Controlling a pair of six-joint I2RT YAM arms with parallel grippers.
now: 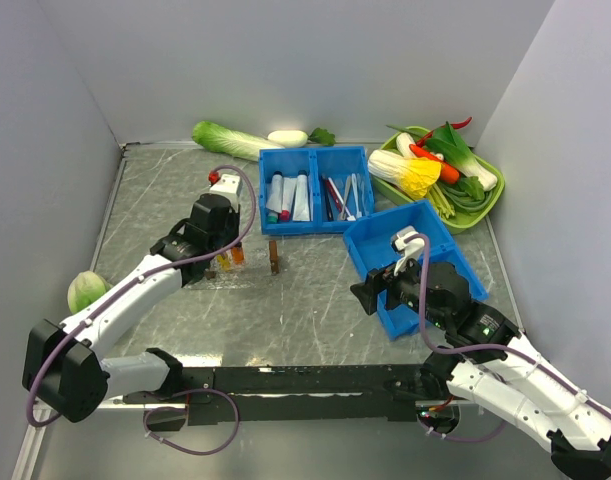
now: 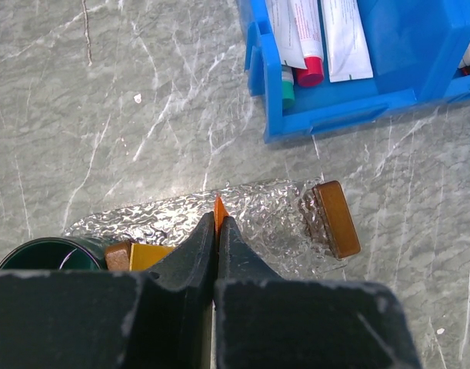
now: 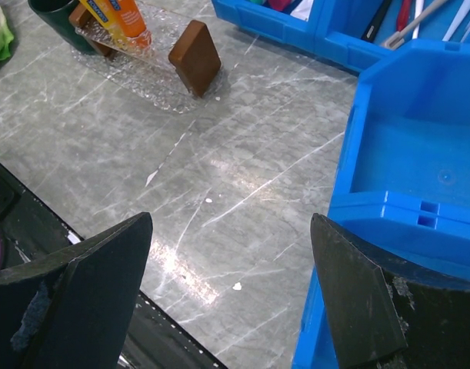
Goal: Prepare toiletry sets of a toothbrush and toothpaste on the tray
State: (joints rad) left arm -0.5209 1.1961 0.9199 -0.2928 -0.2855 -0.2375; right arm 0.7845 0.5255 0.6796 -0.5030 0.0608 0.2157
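Toothpaste point(image 2: 218, 207), the orange one, is pinched at its end by the left gripper point(image 2: 218, 234), jaws pressed nearly together on it, over the tray point(image 2: 258, 219) beside the yellow tube point(image 2: 148, 255). It's best lowered flat and lined up with the yellow one before being let go, and kept off the brown block point(image 2: 335, 219). Right gripper point(image 3: 228, 231) is spread wide, nothing held, by the blue bin point(image 3: 404, 154).

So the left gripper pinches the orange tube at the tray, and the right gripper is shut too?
No. The right gripper is open and empty, as the right wrist view shows. The left gripper does pinch the orange toothpaste tube at the tray.
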